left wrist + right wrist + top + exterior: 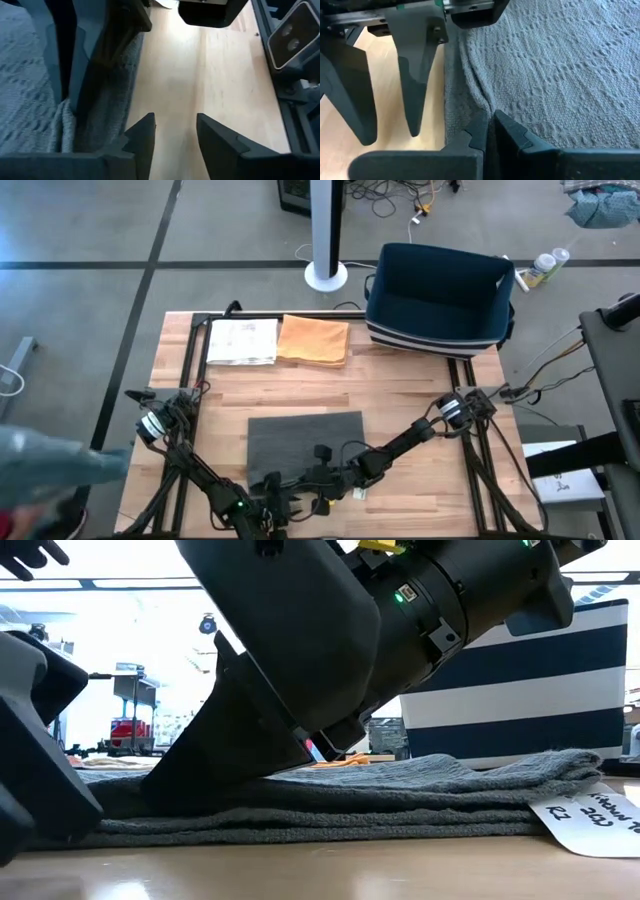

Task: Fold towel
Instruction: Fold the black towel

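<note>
towel point(303, 442) folded grey, flat on counter point(400, 395) under my jaws | soft, limp, light, grippy weave | right gripper point(490, 131) pinched on its edge | left gripper point(175, 131) parted, empty beside | take hold at edge corners

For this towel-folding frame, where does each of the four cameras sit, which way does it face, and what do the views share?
High view: above the table, looking straight down; both arms, grey towel, navy basket.
Low view: at table-top height, looking level across; dark arm bodies above the folded grey towel.
Left wrist view: on the left arm, facing bare wood; left gripper with fingers apart.
Right wrist view: on the right arm; right gripper pinched shut on the towel's edge.
Shared: the grey towel shows in all four.
</note>
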`<state>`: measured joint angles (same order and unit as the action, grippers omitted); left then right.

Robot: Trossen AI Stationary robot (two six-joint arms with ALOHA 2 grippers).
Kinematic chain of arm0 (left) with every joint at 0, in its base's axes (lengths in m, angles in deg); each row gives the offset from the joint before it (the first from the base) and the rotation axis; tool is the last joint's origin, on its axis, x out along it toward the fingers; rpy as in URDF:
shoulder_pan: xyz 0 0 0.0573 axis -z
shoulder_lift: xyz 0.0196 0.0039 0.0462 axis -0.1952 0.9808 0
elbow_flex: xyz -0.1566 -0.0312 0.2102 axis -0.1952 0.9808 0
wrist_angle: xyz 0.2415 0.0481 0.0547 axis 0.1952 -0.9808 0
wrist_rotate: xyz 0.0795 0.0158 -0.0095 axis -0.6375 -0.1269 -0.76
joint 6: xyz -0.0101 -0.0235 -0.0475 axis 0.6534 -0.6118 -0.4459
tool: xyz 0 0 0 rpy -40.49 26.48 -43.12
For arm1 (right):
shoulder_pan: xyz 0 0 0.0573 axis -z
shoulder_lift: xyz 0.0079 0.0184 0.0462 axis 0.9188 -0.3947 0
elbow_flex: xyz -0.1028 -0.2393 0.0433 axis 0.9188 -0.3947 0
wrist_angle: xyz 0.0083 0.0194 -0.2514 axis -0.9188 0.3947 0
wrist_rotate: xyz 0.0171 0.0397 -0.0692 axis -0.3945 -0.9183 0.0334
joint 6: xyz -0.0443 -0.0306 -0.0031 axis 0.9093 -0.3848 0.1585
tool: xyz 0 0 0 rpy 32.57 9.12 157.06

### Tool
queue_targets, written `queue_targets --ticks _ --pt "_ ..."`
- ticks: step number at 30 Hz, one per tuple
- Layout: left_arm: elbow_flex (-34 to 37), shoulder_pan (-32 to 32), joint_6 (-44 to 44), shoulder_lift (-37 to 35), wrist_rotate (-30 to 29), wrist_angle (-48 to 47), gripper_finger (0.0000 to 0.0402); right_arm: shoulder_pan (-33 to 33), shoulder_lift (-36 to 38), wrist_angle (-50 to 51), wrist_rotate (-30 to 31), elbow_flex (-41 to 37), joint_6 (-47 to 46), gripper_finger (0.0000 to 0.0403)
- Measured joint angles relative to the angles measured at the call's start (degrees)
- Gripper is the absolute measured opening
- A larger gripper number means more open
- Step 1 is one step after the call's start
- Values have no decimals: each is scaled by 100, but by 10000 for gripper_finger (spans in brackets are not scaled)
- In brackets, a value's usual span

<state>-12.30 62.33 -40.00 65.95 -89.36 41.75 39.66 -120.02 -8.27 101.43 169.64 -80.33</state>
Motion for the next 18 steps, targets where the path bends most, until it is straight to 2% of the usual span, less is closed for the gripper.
queue_targets --ticks 5,11,18 --pt "0 -22 -35 11 19 4 161 0 0 0 0 0 9 18" --pt "2 -22 -59 11 14 8 154 0 0 0 0 0 17 18" --pt "135 -63 -519 11 -93 -122 155 0 2 -1 0 0 62 18"
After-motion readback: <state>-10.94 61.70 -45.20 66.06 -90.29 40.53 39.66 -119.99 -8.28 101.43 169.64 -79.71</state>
